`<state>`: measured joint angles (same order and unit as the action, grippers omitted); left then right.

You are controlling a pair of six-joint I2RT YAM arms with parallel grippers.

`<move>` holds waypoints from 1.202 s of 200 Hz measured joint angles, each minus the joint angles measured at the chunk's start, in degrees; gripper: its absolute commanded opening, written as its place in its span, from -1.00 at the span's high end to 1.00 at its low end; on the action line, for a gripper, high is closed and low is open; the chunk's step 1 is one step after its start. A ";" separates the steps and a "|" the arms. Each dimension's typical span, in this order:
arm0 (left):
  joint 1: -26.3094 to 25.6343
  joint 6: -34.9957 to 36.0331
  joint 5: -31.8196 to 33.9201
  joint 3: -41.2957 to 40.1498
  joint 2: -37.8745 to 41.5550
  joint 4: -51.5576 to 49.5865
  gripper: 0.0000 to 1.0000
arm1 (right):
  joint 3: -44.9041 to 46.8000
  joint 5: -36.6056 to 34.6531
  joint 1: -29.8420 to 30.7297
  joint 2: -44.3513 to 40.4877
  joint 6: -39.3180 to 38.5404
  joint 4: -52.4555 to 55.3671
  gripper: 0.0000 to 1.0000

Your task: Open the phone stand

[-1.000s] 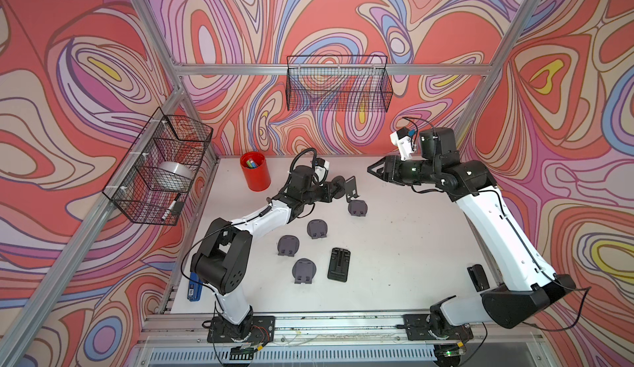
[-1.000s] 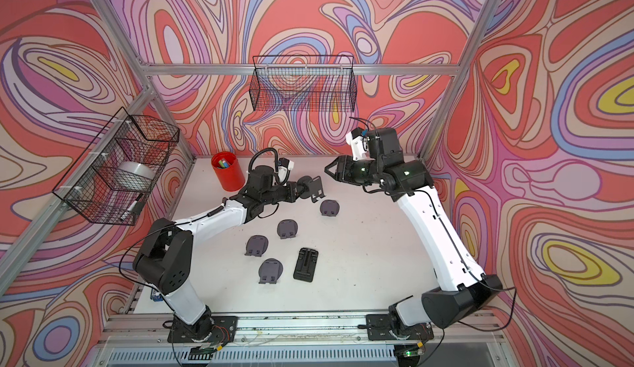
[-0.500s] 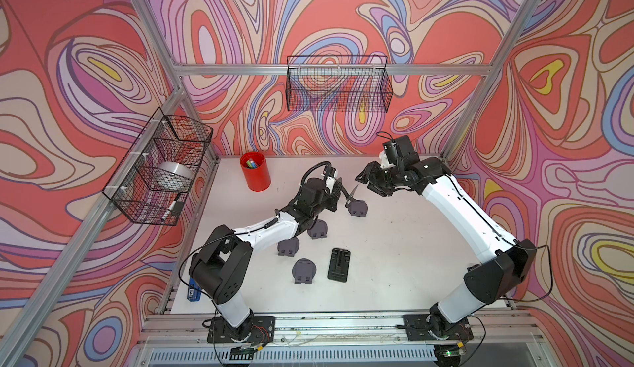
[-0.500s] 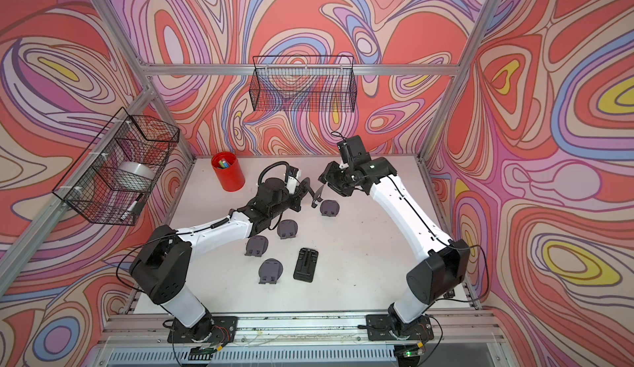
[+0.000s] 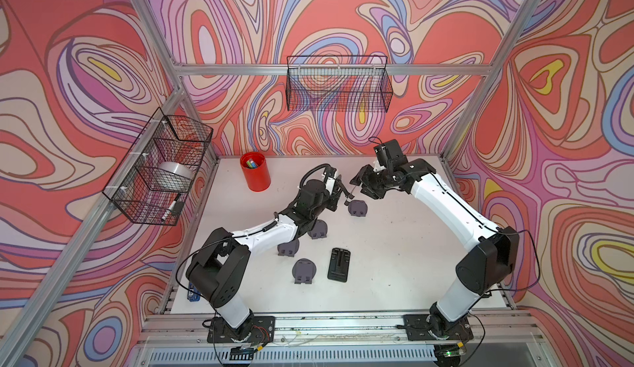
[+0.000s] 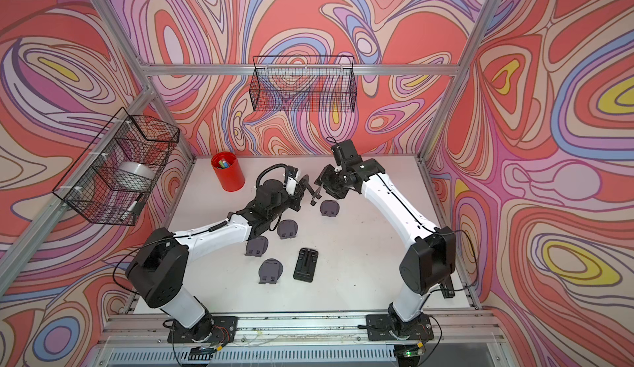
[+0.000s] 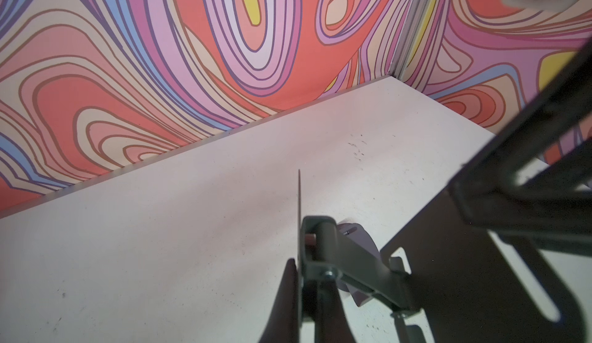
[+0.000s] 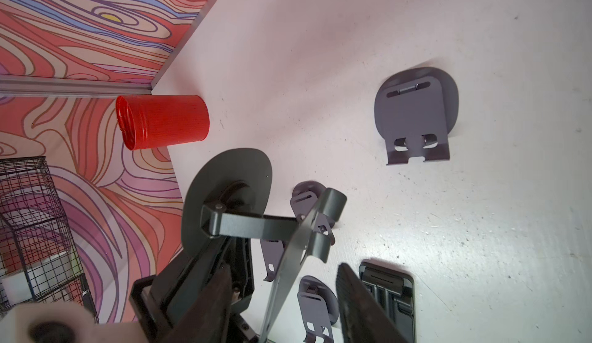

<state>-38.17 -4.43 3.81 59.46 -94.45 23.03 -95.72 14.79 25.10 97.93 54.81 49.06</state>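
**Item 1: phone stand** (image 8: 224, 190). Dark grey metal: round disc base, hinged arm, slotted plate w/ lip.
Loc.: in the air over the rear-centre of the counter (image 5: 394, 245), btwn the two arms and clear of the surface.
Cond.: partly unfolded. The arm sticks out from the disc, and the plate sits at an angle on the arm's far end.

**Item 2: left pincer** (image 7: 302, 280). Closed tight on the disc's rim, w/ the disc edge-on btwn its fingers. It carries the whole stand.

**Item 3: right pincer** (image 8: 285, 271). About half open, one finger either side of the plate. A gap shows each side near the tips in the wrist view, so nothing is clamped.

**Item 4: grey folded stands** (image 5: 304, 271), qty 4. All lie flat on the counter. One is just below the held stand. The other three run in a loose line toward the front, two of them partly tucked under the left forearm.

**Item 5: black folded stand** (image 5: 339, 264). Rectangular, lying flat, just beside the frontmost grey one.

**Item 6: red cup** (image 5: 255, 173). Upright at rear left of the counter, w/ coloured pens inside.

**Item 7: side wire basket** (image 5: 161, 170). Hung on the left wall; holds a pale roll and a marker.

**Item 8: back wire basket** (image 5: 338, 84). Hung on the rear wall rail.
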 measured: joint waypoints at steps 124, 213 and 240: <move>-0.52 1.81 1.20 -0.26 0.70 -0.33 1.00 | 8.70 3.02 -0.28 -0.17 5.14 -9.16 1.00; -0.46 0.46 0.50 -1.31 0.74 1.25 1.00 | 11.50 3.23 -0.52 -2.29 6.32 -11.23 1.00; -0.35 -0.79 -0.87 -1.86 1.14 2.10 1.00 | 14.03 3.45 -1.01 -4.52 7.17 -12.90 1.00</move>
<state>-38.52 -5.21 2.94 57.60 -93.32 25.12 -81.69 18.24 24.10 93.41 61.98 36.16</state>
